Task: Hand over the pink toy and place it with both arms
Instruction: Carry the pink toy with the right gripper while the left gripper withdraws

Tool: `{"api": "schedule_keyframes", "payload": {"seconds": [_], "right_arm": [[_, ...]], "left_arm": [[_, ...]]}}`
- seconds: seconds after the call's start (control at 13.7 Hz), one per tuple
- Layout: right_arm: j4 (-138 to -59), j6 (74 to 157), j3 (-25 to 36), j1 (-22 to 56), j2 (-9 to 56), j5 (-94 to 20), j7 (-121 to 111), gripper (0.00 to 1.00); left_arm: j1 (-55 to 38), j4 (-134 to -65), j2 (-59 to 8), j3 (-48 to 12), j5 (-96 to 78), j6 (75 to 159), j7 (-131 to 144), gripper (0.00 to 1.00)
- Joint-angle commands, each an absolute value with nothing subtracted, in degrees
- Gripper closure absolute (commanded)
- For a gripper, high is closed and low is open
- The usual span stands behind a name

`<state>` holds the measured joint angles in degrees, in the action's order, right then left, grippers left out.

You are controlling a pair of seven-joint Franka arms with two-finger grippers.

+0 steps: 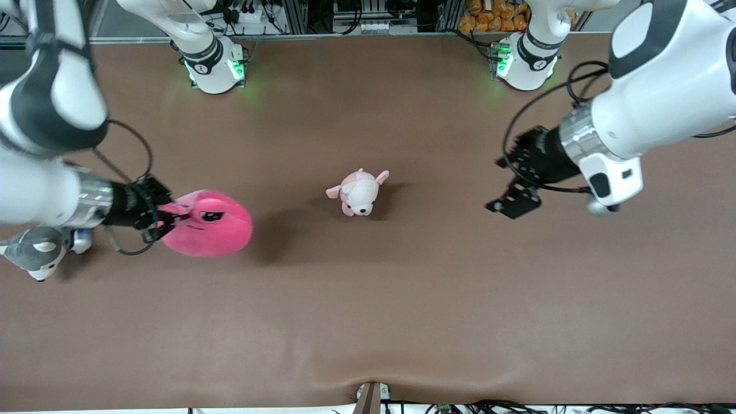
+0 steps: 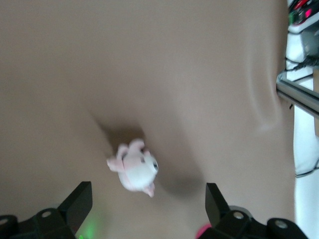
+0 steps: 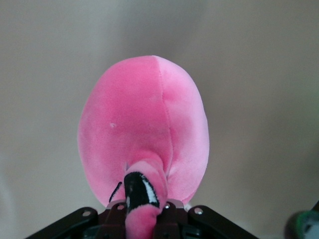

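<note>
The pink toy (image 1: 208,225) is held clamped in the right pincer (image 1: 160,218) above the tabletop (image 1: 368,322) edge at the right arm's end, already handed over, while the left pincer (image 1: 506,204) is kept wide open and empty.

I'm seeing two white arms (image 1: 661,86) wearing black joint patches, silver wrists and black grippers (image 1: 513,201). Black cables are looping off each wrist. Green lights are glowing on both bases (image 1: 215,69).

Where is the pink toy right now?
The pink toy hangs in the right gripper over the right arm's end of the table, beside the husky plush.
</note>
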<state>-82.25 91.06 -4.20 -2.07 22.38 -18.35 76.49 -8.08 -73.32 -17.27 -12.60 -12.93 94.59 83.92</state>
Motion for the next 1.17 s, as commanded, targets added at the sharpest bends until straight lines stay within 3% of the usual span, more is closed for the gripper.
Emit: {"api": "schedule_keyframes", "payload": {"seconds": [0.0,0.22,0.44,0.51,0.58,0.66,1.1], "right_arm": [[-94.0,98.4,-5.5,-7.8,21.4,-20.0,65.1,1.00],[-101.7,101.1,-5.7,-15.6,22.2,-21.4,52.2,1.00],[-102.9,101.4,-5.3,-17.1,25.2,-26.8,45.6,1.00],[-102.1,101.1,-4.4,-18.7,27.2,-26.8,44.9,0.77],[-100.5,100.6,-4.4,-20.6,27.9,-27.0,44.5,0.27],[-98.0,98.5,-4.4,-20.5,27.6,-26.8,44.5,0.00],[-72.5,76.7,-4.7,-19.3,27.6,-24.5,44.0,0.00]], "left_arm": [[-9.0,-73.4,-16.6,-13.3,-1.4,93.9,75.5,0.00],[-8.8,-73.7,-16.8,-12.8,4.5,93.8,66.6,0.00],[-6.8,-73.7,-17.0,-12.7,7.7,93.1,58.1,0.00],[-6.4,-73.7,-16.6,-12.7,8.7,93.0,54.8,0.00],[-5.9,-73.7,-16.1,-12.7,8.8,93.0,52.1,0.00],[-4.8,-73.7,-15.5,-12.7,8.8,92.3,50.0,0.00],[0.8,-73.9,-11.1,-12.9,7.7,85.0,31.8,0.00]]}}
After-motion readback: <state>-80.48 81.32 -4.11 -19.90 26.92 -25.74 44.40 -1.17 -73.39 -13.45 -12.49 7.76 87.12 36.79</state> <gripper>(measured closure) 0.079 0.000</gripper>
